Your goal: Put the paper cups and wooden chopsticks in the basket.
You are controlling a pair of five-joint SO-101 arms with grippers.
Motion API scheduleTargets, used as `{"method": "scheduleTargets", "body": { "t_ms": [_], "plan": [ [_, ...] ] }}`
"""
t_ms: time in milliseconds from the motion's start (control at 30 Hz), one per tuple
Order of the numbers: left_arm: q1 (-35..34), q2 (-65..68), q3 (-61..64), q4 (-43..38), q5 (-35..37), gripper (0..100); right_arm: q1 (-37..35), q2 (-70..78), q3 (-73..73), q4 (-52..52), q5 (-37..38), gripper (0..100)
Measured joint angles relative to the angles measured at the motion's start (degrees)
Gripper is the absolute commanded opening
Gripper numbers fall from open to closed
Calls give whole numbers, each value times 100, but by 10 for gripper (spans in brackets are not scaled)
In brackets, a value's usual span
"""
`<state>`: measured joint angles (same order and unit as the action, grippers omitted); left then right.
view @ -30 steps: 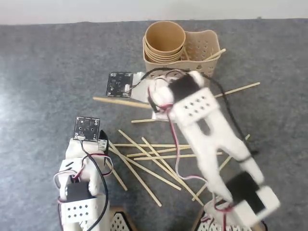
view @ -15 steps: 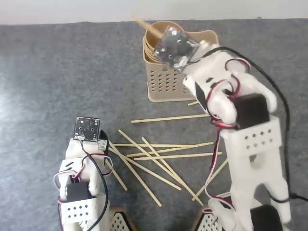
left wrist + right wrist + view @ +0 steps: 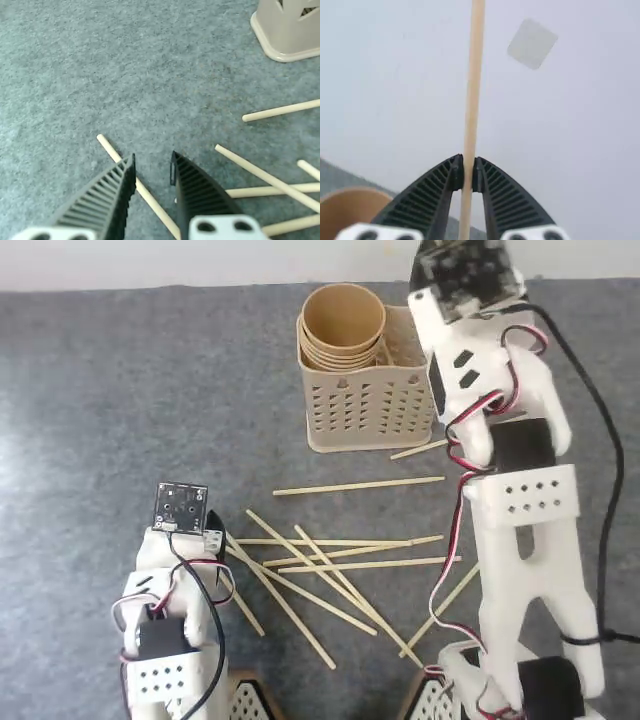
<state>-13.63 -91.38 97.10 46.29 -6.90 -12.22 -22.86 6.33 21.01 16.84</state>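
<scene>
L gripper (image 3: 153,157): unmoved, fingers slightly apart, empty, over floor stick (image 3: 111,151). Loose sticks (image 3: 340,565) on carpet. Cups (image 3: 343,320) stacked in basket (image 3: 370,405). R gripper (image 3: 467,172): swung up frm carpet to basket's right rear, clamped on held stick (image 3: 474,75). Drop likely next.

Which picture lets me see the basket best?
The high view: the whole basket is there, with the stacked paper cups at one end. The left wrist view catches one bottom corner of it. The right wrist view has the chopstick pinched in the right gripper and a brown curve, maybe a cup rim.
</scene>
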Motion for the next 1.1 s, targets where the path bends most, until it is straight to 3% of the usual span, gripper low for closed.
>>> {"method": "scheduleTargets", "body": {
  "t_ms": [200,667,967,1100],
  "plan": [
    [0,0,0,0,0,105,0,220,211,-905,-1125,6],
    [0,0,0,0,0,105,352,1829,264,-1345,-1257,6],
    [97,0,0,0,0,105,343,2127,932,-1864,-1257,12],
    [97,0,0,0,0,105,431,2110,1301,-1881,-1231,131]
  ]
}}
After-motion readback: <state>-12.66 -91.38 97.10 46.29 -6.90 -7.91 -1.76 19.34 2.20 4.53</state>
